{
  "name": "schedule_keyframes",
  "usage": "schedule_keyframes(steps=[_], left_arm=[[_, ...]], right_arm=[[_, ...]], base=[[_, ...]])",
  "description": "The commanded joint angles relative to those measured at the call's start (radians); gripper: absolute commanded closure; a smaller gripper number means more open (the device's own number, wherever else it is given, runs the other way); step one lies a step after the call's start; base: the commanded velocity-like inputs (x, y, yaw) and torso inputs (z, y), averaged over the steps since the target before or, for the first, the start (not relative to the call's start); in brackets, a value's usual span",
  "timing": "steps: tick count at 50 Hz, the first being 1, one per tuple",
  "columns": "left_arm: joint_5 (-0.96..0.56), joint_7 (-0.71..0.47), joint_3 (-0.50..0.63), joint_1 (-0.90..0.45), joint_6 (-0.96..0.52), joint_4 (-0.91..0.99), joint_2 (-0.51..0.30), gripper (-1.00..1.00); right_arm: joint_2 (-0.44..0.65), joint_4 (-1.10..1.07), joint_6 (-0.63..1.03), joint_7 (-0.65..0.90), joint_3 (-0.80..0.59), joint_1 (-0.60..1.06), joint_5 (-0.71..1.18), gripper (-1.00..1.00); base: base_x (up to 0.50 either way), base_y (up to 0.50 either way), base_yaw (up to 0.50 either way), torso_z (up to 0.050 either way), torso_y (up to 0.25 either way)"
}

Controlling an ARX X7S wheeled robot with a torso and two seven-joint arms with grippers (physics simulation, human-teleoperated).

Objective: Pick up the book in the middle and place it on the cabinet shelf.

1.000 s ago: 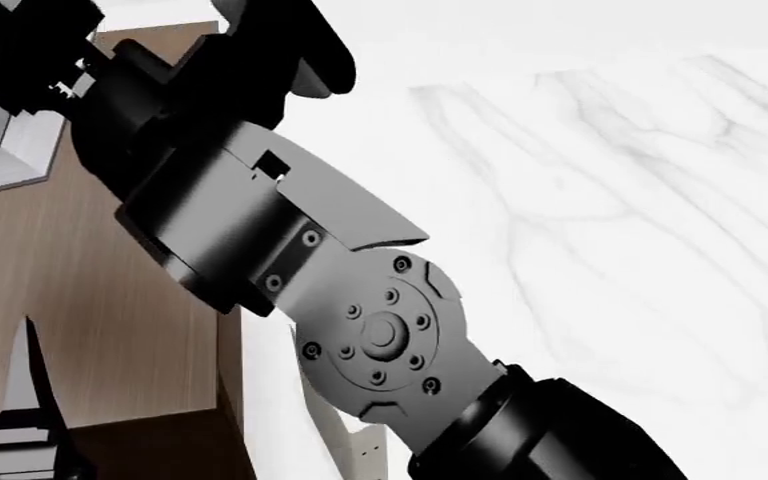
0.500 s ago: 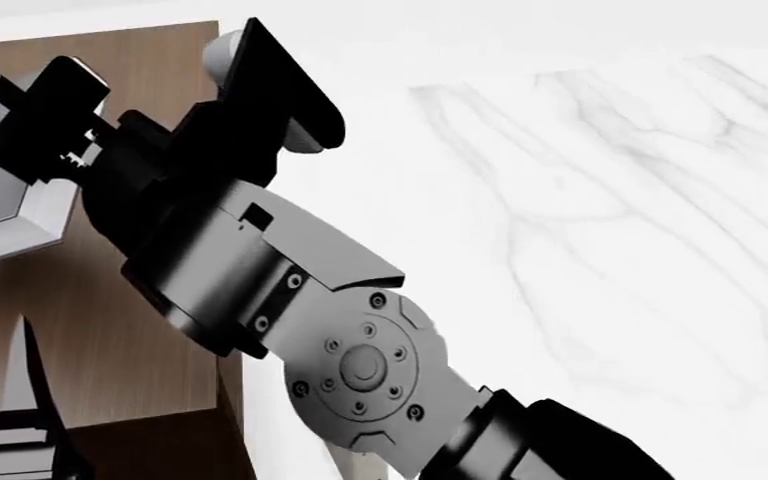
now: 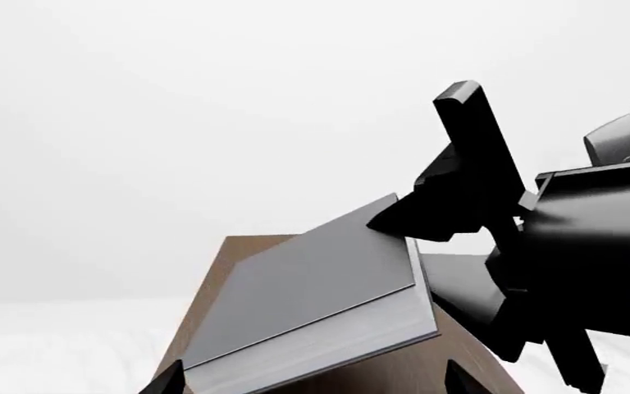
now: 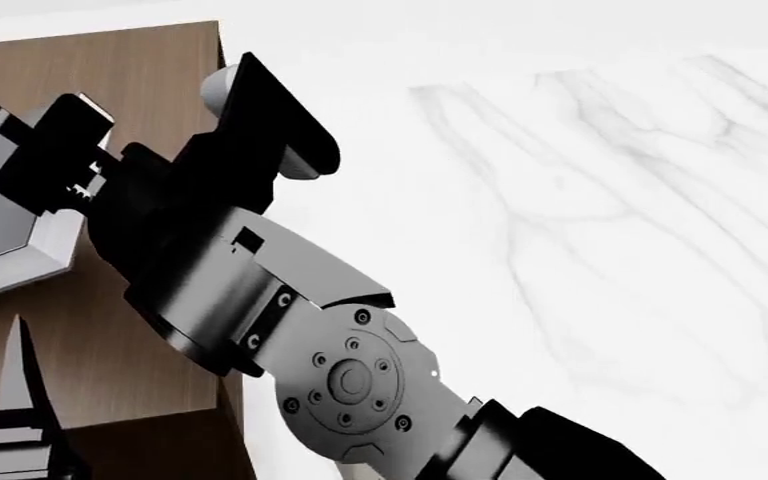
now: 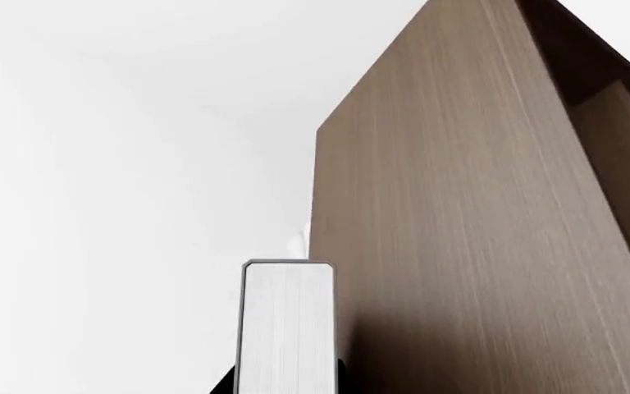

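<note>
The right claw (image 4: 17, 165) is gripping the book (image 4: 4, 235) by one edge and holding it tilted above the flat brown top of the cabinet shelf (image 4: 117, 80), one finger (image 3: 479, 156) pressing on the grey cover. From the right wrist view, the book's white page edges (image 5: 285, 328) are standing just beside the cabinet's wood-grain side (image 5: 458, 246). The left claw (image 4: 17, 420) is pointing upward near the cabinet; whether it is wide or narrow cannot be told.

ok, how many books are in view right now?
1. The book is clamped in the right gripper, tilted over the cabinet top. Others may be out of frame.
</note>
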Motion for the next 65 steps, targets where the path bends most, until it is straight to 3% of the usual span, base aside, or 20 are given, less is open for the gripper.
schedule_keyframes(steps=[1, 23, 24, 50, 65], left_arm=[[-0.011, 0.018, -0.026, 0.001, 0.020, -0.006, 0.014, -1.00], [-0.026, 0.002, -0.023, -0.001, 0.020, 0.001, 0.001, -1.00], [-0.026, 0.001, -0.023, -0.001, 0.020, 0.000, 0.000, -1.00], [-0.041, -0.016, -0.016, -0.011, 0.023, -0.003, -0.013, -1.00], [-0.039, -0.023, -0.003, -0.011, 0.034, -0.015, -0.017, -1.00]], right_arm=[[-0.014, 0.007, -0.002, -0.058, 0.021, 0.004, -0.049, 1.00], [0.001, 0.012, -0.005, -0.078, -0.020, 0.011, -0.042, 1.00], [-0.001, 0.015, -0.006, -0.078, -0.020, 0.012, -0.040, -1.00], [0.039, 0.051, -0.016, -0.099, -0.029, -0.001, -0.012, -1.00], [0.173, -0.041, -0.060, -0.080, 0.007, -0.036, -0.034, -1.00]], base=[[0.00, 0.00, 0.00, 0.000, 0.000], [0.00, 0.00, 0.00, 0.000, 0.000], [0.00, 0.00, 0.00, 0.000, 0.000], [0.00, 0.00, 0.00, 0.000, 0.000], [0.00, 0.00, 0.00, 0.000, 0.001]])
